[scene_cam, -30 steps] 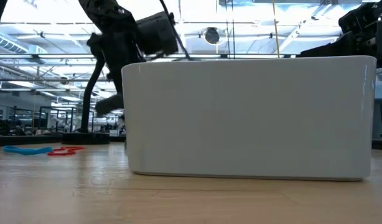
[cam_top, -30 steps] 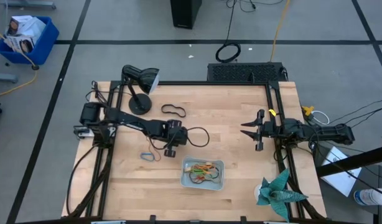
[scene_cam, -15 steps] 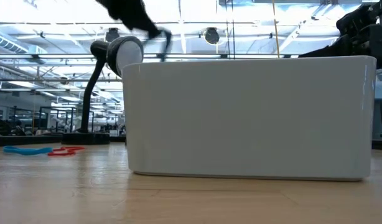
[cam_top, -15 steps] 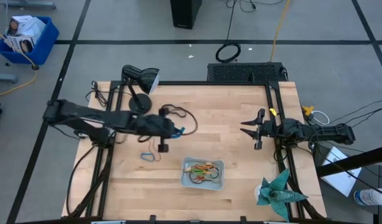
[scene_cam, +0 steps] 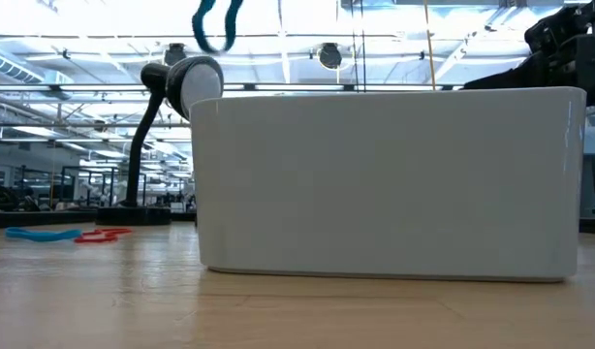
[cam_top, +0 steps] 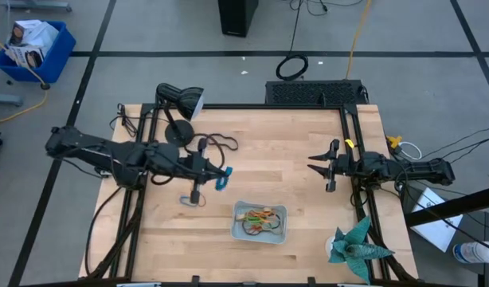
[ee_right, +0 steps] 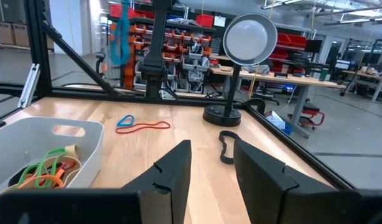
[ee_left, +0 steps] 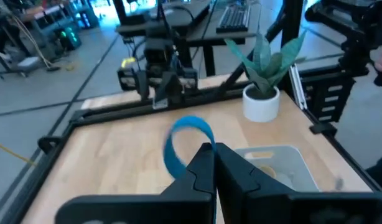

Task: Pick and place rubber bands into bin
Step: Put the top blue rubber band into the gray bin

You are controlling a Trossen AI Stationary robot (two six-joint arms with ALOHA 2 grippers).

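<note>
The pale bin stands near the table's front edge and holds several bands; green and orange ones show in the right wrist view. My left gripper is raised left of and behind the bin, shut on a blue rubber band. The band also shows high in the low view. A blue band and a red band lie flat on the wood left of the bin. A black band lies farther back. My right gripper waits open at the table's right side. My left gripper pinches the blue band's side between its two fingertips. The fingers reach out toward the table's right. The band stands out as an open loop beside the tips, lifted clear of the table.
A black desk lamp stands at the back left. A potted plant stands at the front right corner. A black cable loops along the left arm. Bare wood lies between the bin and my right gripper.
My left gripper has risen from close to the table to well above it, carrying the blue band, which is now lifted clear. It stays shut.
</note>
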